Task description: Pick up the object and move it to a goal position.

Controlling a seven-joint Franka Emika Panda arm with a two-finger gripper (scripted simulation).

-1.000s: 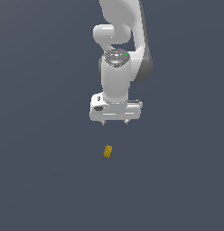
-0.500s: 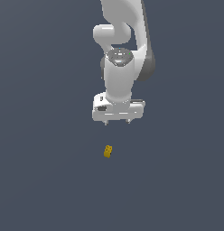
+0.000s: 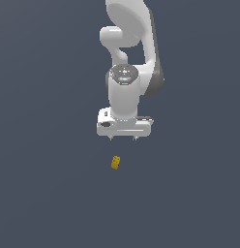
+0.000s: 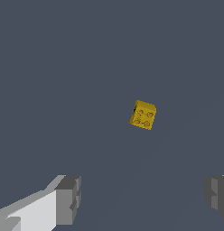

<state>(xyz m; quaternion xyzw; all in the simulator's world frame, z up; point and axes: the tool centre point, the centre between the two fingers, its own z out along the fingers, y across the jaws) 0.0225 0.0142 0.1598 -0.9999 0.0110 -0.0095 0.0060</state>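
— Yellow-orange object [image 3: 116,162] lies on the dark grey floor [image 3: 44,193], below my gripper [image 3: 123,138] in the exterior view. Anything blocking it?

— Nothing between them. Wrist view shows the object [image 4: 143,115] well apart from both fingers [image 4: 68,198], which are spread wide, holding nothing.

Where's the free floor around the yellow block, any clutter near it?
The grey floor shows bare on every side of the yellow block; it is the only thing lying there. The sole crowding is overhead, where the open gripper hangs above the block, not touching it.
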